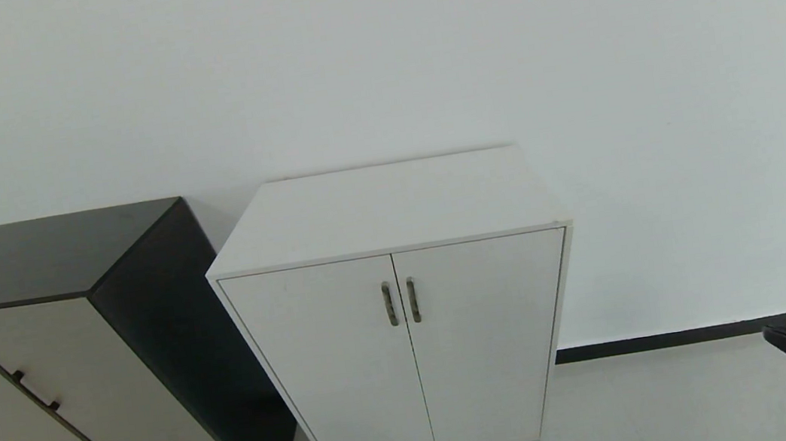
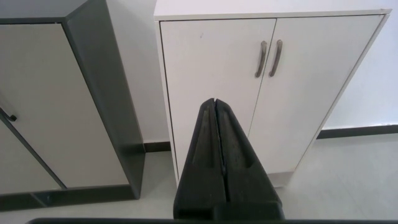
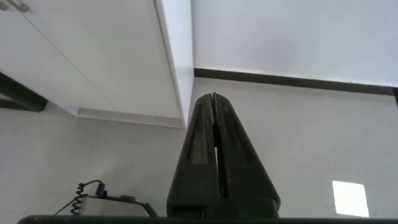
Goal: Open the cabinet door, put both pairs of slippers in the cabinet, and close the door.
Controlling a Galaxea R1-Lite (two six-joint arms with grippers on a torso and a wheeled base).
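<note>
Standing against the wall: the white cabinet (image 1: 399,326), its front turned squarely to the head view and its feet on the floor.
Doors: both doors (image 1: 336,364) are shut and meet flush along a thin centre seam.
Handles: two upright metal bar handles (image 1: 389,303) sit just beside each other, one on either side of the seam, in the upper half of the front.
Base: a shallow recess runs under the doors, just above the floor.
Dark cabinet (image 1: 165,334): just beside the white one on the robot's left and set at an angle. It has a black body and pale beige fronts with small black pulls.
Wall (image 1: 566,38): plain white, behind both pieces.
Baseboard (image 1: 682,339): a black strip along the foot of the wall, to the right of the white cabinet.
Floor (image 1: 653,406): pale grey and smooth, with a bright rectangular patch of light (image 3: 350,198) in the right wrist view.
Left claw (image 2: 214,102): clenched, fingers pressed flat together. It is held in the air facing the lower part of the left door, well apart from it.
Right claw (image 3: 213,98): clenched likewise, well above the floor to the right of the white cabinet. It points toward the cabinet's bottom corner and the baseboard, and sits at the lower right edge of the head view (image 1: 776,335).
</note>
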